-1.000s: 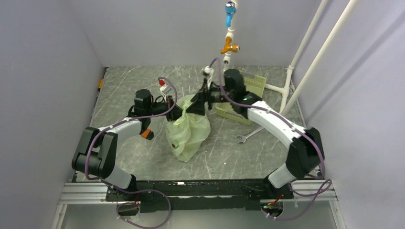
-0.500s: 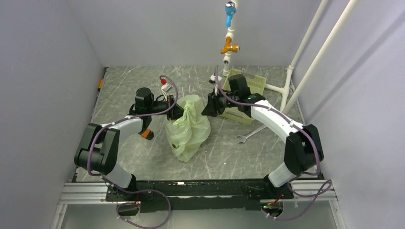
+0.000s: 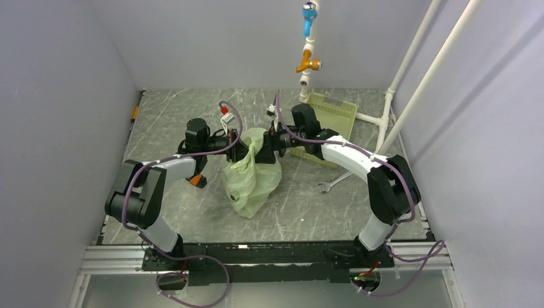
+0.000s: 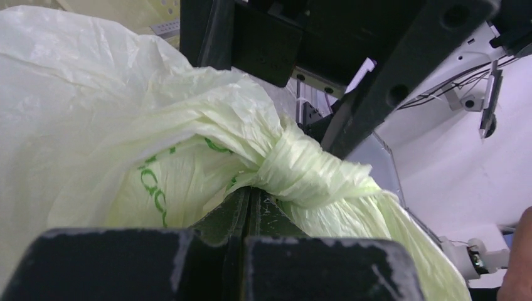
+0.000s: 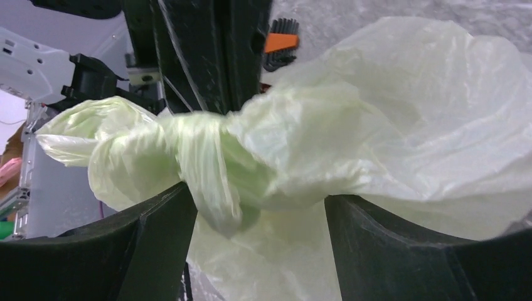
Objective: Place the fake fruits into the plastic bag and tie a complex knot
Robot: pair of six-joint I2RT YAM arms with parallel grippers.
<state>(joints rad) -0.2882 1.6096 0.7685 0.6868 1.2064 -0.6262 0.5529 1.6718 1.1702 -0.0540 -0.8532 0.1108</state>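
Grey marbled table (image 3: 192,115); bag (image 3: 253,183) sat mid-table between the arms, a knot (image 4: 301,172) at its neck. Left gripper (image 4: 248,204) was pinched shut on the bag just under the knot. Right gripper (image 5: 254,210) gaped wide around the knot, gripping nothing. I could not make out the fruits. Risk, I judged: a hard pull could tear the bag or slip the knot.

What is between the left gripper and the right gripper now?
The knot of the bag. The top view shows it between the left gripper and right gripper; the right wrist view shows it inside open jaws.
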